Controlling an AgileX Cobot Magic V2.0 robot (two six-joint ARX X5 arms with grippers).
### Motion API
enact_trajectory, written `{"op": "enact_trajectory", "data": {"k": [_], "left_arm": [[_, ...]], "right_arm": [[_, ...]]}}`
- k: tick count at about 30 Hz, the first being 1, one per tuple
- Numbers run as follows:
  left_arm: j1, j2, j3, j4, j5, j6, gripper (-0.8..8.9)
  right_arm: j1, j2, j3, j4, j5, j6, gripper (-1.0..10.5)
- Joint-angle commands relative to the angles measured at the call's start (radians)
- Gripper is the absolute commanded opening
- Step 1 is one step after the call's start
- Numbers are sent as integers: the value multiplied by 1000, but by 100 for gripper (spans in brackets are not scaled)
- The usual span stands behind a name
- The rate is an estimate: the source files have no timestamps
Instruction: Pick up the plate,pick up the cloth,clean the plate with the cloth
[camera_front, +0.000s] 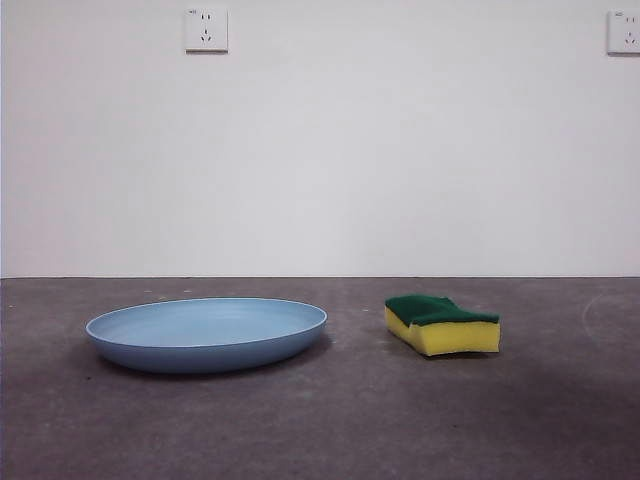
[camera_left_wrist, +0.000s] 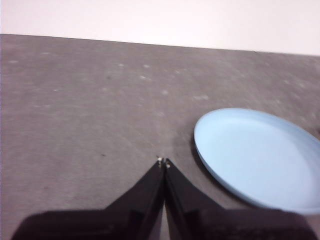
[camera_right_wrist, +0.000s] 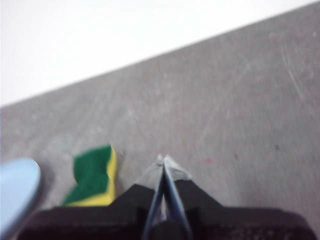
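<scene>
The light-blue plate (camera_front: 207, 332) lies flat on the grey table at the left in the front view. It also shows in the left wrist view (camera_left_wrist: 260, 155), beside my left gripper (camera_left_wrist: 163, 162), which is shut, empty and apart from it. The cloth is a yellow sponge with a dark green top (camera_front: 441, 323), lying right of the plate. In the right wrist view the sponge (camera_right_wrist: 94, 176) lies beside my right gripper (camera_right_wrist: 164, 160), which is shut and empty. An edge of the plate (camera_right_wrist: 17, 192) shows there too. Neither arm shows in the front view.
A white wall stands behind the table, with one socket (camera_front: 206, 30) above the plate and another (camera_front: 624, 32) at the right edge. The grey tabletop (camera_front: 330, 430) stretches in front of both things.
</scene>
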Motion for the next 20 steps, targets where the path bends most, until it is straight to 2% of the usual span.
{"op": "enact_trajectory", "data": {"k": [1,7,11,15,20], "left_arm": [[3,21,74,-31,-27,-72,-6],[3,161,235,-55,-19,-80,-6],[3,301,355,-88,-15,-74,-6],[3,467,480,-152,-2,6,-6],[3,658,621,-248,97,52,-3]], "right_arm": [[-2,61,87,-20,-2,34,-11],[-2,291,327,-125,-10,19,-11],[-2,450,476,-188,-95,-45,-11],[-2,624,630,-274,-198,-110,-10],[-2,803,755,-362,-301,-165,2]]}}
